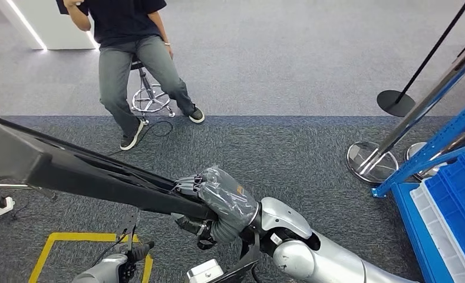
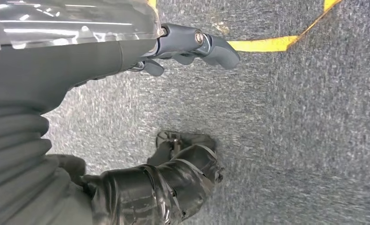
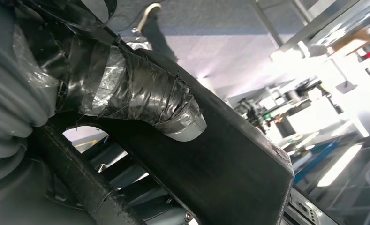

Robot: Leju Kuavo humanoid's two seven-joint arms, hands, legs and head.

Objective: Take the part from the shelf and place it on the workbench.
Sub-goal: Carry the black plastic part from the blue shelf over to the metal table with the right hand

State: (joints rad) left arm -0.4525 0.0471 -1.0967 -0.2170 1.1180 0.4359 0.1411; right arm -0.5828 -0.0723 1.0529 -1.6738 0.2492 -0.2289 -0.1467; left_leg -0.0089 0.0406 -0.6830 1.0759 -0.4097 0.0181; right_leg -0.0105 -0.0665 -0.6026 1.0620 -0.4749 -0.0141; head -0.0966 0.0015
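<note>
The part (image 1: pixel 71 171) is a long black moulded panel that runs from the left edge of the head view to the middle. My right hand (image 1: pixel 218 203), wrapped in clear plastic and tape, grips its near end above the carpet. In the right wrist view the taped thumb (image 3: pixel 140 98) presses on the panel's flat face (image 3: pixel 239 173), with ribs visible on its underside. My left hand (image 1: pixel 121 265) hangs low at the bottom left and holds nothing. Its fingers (image 2: pixel 197 44) are stretched out apart from the taped thumb (image 2: pixel 173 183) over the grey carpet.
A person (image 1: pixel 129 59) sits on a stool (image 1: pixel 150 97) straight ahead. The blue shelf (image 1: pixel 448 194) with blue bins stands at the right, beside two chrome stanchion bases (image 1: pixel 368 162) and a black one (image 1: pixel 396 102). Yellow floor tape (image 1: pixel 71 239) marks a square near my left hand.
</note>
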